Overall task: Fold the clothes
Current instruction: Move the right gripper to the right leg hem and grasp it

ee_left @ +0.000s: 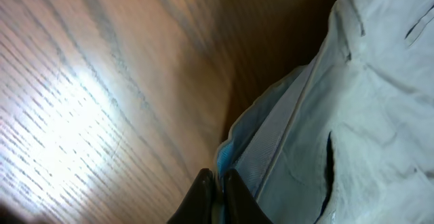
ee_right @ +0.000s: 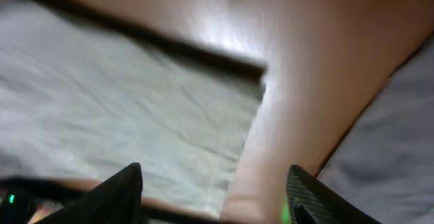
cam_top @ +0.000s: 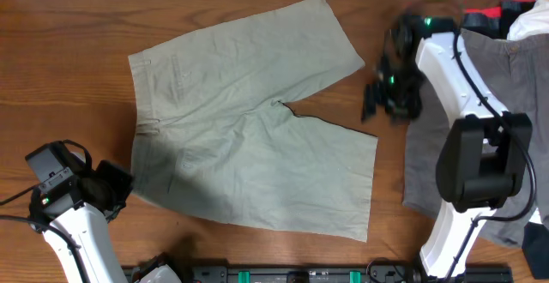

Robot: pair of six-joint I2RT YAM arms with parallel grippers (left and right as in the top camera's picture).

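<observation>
The light khaki shorts (cam_top: 249, 137) lie spread flat in the middle of the table, waistband to the left and legs to the right. My left gripper (cam_top: 123, 186) is at their front left corner. In the left wrist view it (ee_left: 215, 191) is shut on the waistband edge of the khaki shorts (ee_left: 359, 115). The grey shorts (cam_top: 426, 159) lie at the right, partly under my right arm. My right gripper (cam_top: 386, 94), blurred, hovers between the two pairs. Its wrist view shows it (ee_right: 217, 197) open above the khaki leg's corner (ee_right: 122, 108) and bare wood, with grey cloth (ee_right: 400, 149) at the right.
A heap of red, white and dark cloth (cam_top: 515, 13) sits at the back right corner. A black rail (cam_top: 300, 274) runs along the front edge. Bare wooden table (cam_top: 69, 26) lies left of and behind the khaki shorts.
</observation>
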